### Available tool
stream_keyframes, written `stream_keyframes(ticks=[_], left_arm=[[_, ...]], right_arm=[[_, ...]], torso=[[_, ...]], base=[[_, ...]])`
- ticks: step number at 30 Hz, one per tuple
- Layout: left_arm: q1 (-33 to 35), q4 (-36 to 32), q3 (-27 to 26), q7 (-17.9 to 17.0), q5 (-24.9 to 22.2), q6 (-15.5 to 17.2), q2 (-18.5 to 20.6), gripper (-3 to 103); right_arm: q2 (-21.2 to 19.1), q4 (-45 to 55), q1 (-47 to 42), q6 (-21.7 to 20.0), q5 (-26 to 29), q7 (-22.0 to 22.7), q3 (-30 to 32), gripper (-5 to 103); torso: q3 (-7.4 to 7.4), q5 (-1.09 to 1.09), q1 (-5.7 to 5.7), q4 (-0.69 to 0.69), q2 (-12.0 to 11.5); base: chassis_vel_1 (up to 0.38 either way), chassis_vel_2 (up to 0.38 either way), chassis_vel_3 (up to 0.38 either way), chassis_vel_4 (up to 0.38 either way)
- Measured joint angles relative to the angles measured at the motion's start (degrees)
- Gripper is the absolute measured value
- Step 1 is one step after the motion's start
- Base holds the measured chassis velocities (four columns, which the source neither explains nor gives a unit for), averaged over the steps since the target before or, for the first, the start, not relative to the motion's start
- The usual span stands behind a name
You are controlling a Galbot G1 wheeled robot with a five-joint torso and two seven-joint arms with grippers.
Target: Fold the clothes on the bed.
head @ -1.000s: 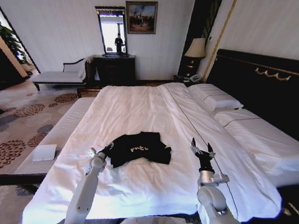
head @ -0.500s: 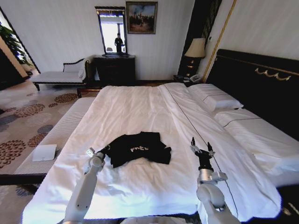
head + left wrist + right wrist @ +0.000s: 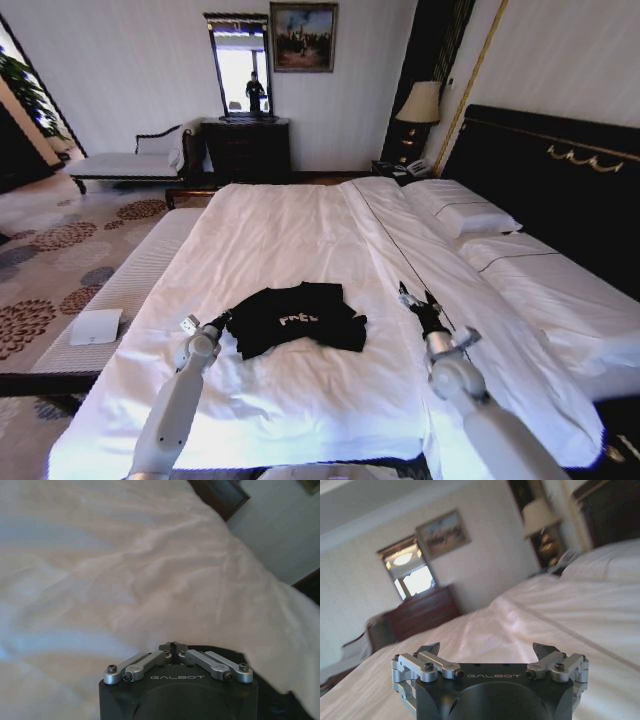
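Note:
The clothes are one black T-shirt (image 3: 300,318) with white lettering, lying crumpled on the near half of the bed (image 3: 290,230). My left gripper (image 3: 216,322) rests on the sheet right at the shirt's left edge. In the left wrist view, the left gripper (image 3: 171,647) has its fingers shut together, with white sheet ahead of them and no fabric seen between them. My right gripper (image 3: 412,298) hovers over bare sheet to the right of the shirt, apart from it. The right wrist view shows the right gripper (image 3: 487,650) with fingers (image 3: 431,650) spread wide, holding nothing.
Pillows (image 3: 465,215) and the tall black headboard (image 3: 560,190) line the bed's right side. A pale padded bench (image 3: 130,280) with a white box (image 3: 95,326) runs along the bed's left side. A dresser (image 3: 245,148), chaise (image 3: 130,160) and lamp (image 3: 420,103) stand at the far wall.
My left gripper has slid slightly left and nearer to me along the shirt's edge. The right arm has swung, bringing its gripper farther away and a little left.

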Motion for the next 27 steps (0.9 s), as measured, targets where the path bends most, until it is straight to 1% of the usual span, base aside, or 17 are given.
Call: stream_keyframes(ticks=[1, 3, 4, 5, 6, 8, 9, 10, 12, 14, 15, 18, 20, 21, 23, 25, 27], left_arm=[[0.00, 0.00, 0.00, 0.00, 0.00, 0.00, 0.00, 0], [0.76, -0.56, -0.04, 0.70, -0.07, -0.11, 0.05, 0], [0.99, -0.67, 0.18, 0.99, 0.04, -0.35, -0.13, 0], [0.99, -0.67, 0.18, 0.99, 0.04, -0.35, -0.13, 0], [0.72, -0.66, 0.67, 0.98, 0.08, -0.78, -0.51, 0], [-0.32, -0.62, 1.72, 0.46, -0.18, -1.35, -1.34, 0], [-0.86, -0.65, 2.10, 0.19, -0.45, -1.59, -1.71, 0], [-0.86, -0.65, 2.10, 0.19, -0.45, -1.59, -1.71, 0], [-1.30, -0.85, 2.27, -0.02, -0.63, -1.82, -2.02, 0], [-1.43, -0.98, 2.26, -0.16, -0.64, -1.88, -2.14, 0], [-1.43, -0.98, 2.26, -0.16, -0.64, -1.88, -2.14, 0], [-1.00, -1.30, 1.98, -0.22, -0.29, -1.92, -2.38, 0], [-0.48, -1.51, 1.69, -0.22, 0.14, -1.92, -2.68, 0], [-0.48, -1.51, 1.69, -0.22, 0.14, -1.92, -2.68, 0], [-0.18, -1.68, 1.37, -0.21, 0.82, -1.93, -2.93, 0], [0.07, -2.61, 1.09, -0.30, 0.84, -1.91, -3.22, 0], [0.14, -2.98, 1.03, -0.33, 0.84, -1.87, -3.28, 0]], right_arm=[[0.00, 0.00, 0.00, 0.00, 0.00, 0.00, 0.00, 100], [-1.68, -2.96, 5.09, -3.01, 4.07, 0.01, -4.20, 100], [-2.51, -5.29, 8.44, -5.54, 7.03, -0.51, -7.15, 100], [-2.51, -5.29, 8.44, -5.54, 7.03, -0.51, -7.15, 100], [-2.90, -7.36, 10.75, -7.30, 9.14, -1.25, -9.26, 100], [-2.99, -10.23, 13.75, -8.82, 10.38, -2.56, -12.24, 100], [-2.77, -11.87, 15.40, -9.60, 10.16, -3.50, -13.98, 100], [-2.77, -11.87, 15.40, -9.60, 10.16, -3.50, -13.98, 100], [-1.77, -14.75, 18.65, -11.39, 9.78, -4.87, -16.93, 100], [-0.08, -18.13, 22.46, -13.10, 9.83, -4.99, -19.80, 100], [-0.08, -18.13, 22.46, -13.10, 9.83, -4.99, -19.80, 100], [3.37, -25.20, 28.39, -14.40, 9.57, -4.83, -23.50, 100], [5.59, -30.97, 31.43, -14.70, 6.98, -6.53, -25.17, 100], [5.59, -30.97, 31.43, -14.70, 6.98, -6.53, -25.17, 100], [7.34, -35.95, 33.74, -14.76, 4.26, -8.16, -26.40, 100], [9.31, -40.29, 35.82, -15.00, 2.95, -8.81, -27.48, 100], [10.15, -41.85, 36.63, -15.20, 2.50, -8.93, -27.92, 100]], torso=[[0.00, 0.00, 0.00, 0.00, 0.00], [0.00, 0.00, 0.00, 0.04, 0.00], [0.01, 0.00, 0.00, 0.08, -0.01], [0.01, 0.00, 0.00, 0.08, -0.01], [0.01, 0.00, 0.00, 0.07, 0.00], [0.01, -0.01, 0.01, 0.02, -0.01], [0.00, -0.01, 0.01, -0.01, 0.00], [0.00, -0.01, 0.01, -0.01, 0.00], [0.00, 0.00, 0.00, -0.02, -0.01], [0.00, 0.00, 0.00, 0.00, 0.00], [0.00, 0.00, 0.00, 0.00, 0.00], [0.00, -0.01, 0.01, 0.04, 0.00], [0.00, -0.02, 0.01, 0.05, -0.01], [0.00, -0.02, 0.01, 0.05, -0.01], [0.01, -0.01, 0.01, 0.02, -0.01], [0.00, -0.01, 0.01, 0.00, -0.01], [0.00, -0.01, 0.01, 0.01, -0.01]], base=[[0.000, 0.000, 0.000, 0.000], [0.000, 0.000, 0.000, 0.000], [0.000, 0.000, 0.000, 0.000], [0.000, 0.000, 0.000, 0.000], [0.000, 0.000, 0.000, 0.000], [0.000, 0.000, 0.000, 0.000], [0.000, 0.000, 0.000, 0.000], [0.000, 0.000, 0.000, 0.000], [0.000, 0.000, 0.000, 0.000], [0.000, 0.000, 0.000, 0.000], [0.000, 0.000, 0.000, 0.000], [0.000, 0.000, 0.000, 0.000], [0.000, 0.000, 0.000, 0.000], [0.000, 0.000, 0.000, 0.000], [0.000, 0.000, 0.000, 0.000], [0.000, 0.000, 0.000, 0.000], [0.000, 0.000, 0.000, 0.000]])
